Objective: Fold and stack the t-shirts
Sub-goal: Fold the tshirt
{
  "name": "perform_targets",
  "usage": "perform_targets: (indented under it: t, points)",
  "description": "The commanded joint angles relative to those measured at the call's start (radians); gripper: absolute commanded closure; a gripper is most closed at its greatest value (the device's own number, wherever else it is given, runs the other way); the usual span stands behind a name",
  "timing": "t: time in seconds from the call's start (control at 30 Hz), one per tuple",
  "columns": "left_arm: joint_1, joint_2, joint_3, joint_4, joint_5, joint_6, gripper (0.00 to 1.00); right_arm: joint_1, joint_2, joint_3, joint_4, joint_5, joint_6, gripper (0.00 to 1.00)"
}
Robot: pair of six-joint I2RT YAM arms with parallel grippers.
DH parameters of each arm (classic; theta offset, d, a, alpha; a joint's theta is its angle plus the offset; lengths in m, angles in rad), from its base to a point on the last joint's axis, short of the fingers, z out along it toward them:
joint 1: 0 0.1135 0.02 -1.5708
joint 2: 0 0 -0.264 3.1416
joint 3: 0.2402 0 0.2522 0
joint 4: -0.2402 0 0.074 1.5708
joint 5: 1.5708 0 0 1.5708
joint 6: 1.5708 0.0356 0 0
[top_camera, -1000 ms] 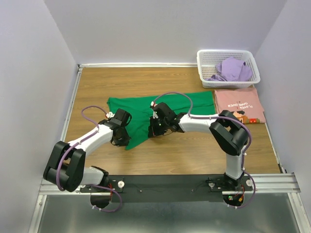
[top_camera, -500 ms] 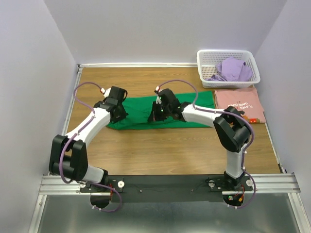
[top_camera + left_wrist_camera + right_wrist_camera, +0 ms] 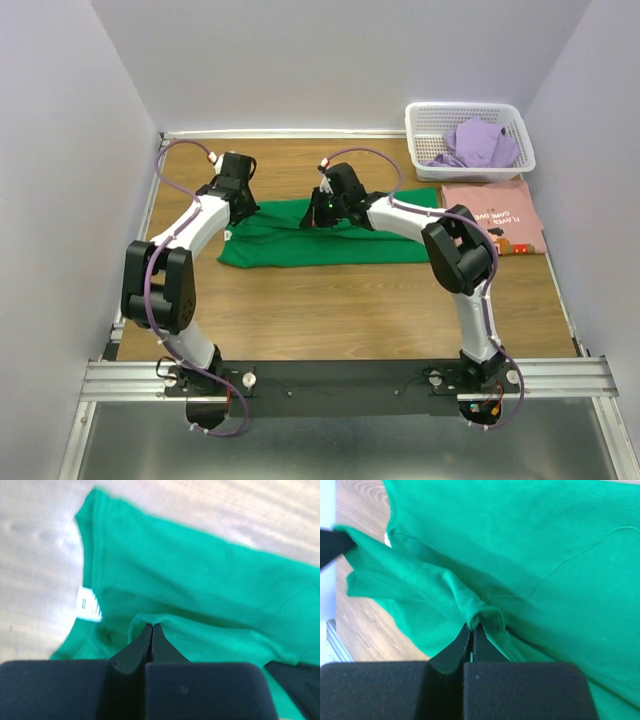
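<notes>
Top external view, green t-shirt (image 3: 345, 240) spread across the middle, left gripper (image 3: 242, 206) pinched shut on its far-left edge, right gripper (image 3: 322, 212) clamped on a fold near its middle, pink t-shirt (image 3: 492, 212) flat at right, lavender t-shirt (image 3: 478, 142) in far-right basket (image 3: 470, 174).

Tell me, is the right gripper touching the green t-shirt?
Touching. The right wrist view shows the right gripper shut, its fingers pinching a raised fold of the green t-shirt.
</notes>
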Motion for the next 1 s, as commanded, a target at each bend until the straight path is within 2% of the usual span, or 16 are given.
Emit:
perform_targets:
  t: [0.0, 0.27, 0.5, 0.63, 0.8, 0.83, 0.97]
  points:
    - [0.006, 0.063, 0.060, 0.091, 0.019, 0.063, 1.00, -0.023, 0.031, 0.014, -0.013, -0.002, 0.018, 0.99]
    - [0.008, 0.157, 0.118, 0.165, 0.070, 0.116, 1.00, -0.045, 0.015, -0.021, -0.014, 0.038, 0.035, 0.96]
    - [0.006, 0.204, 0.152, 0.177, 0.032, 0.142, 1.00, -0.043, 0.032, -0.021, -0.014, 0.053, 0.047, 0.94]
    - [0.006, 0.217, 0.144, 0.169, 0.009, 0.136, 0.99, -0.043, 0.044, -0.018, -0.014, 0.050, 0.055, 0.88]
    - [0.006, 0.223, 0.137, 0.182, 0.021, 0.127, 0.84, -0.045, 0.035, -0.024, -0.014, 0.073, 0.038, 0.83]
    - [0.008, 0.223, 0.138, 0.183, 0.022, 0.127, 0.77, -0.043, 0.031, -0.026, -0.014, 0.088, 0.033, 0.78]
    - [0.006, 0.175, 0.128, 0.185, 0.027, 0.107, 0.61, -0.043, -0.014, -0.044, -0.022, 0.117, 0.001, 0.60]
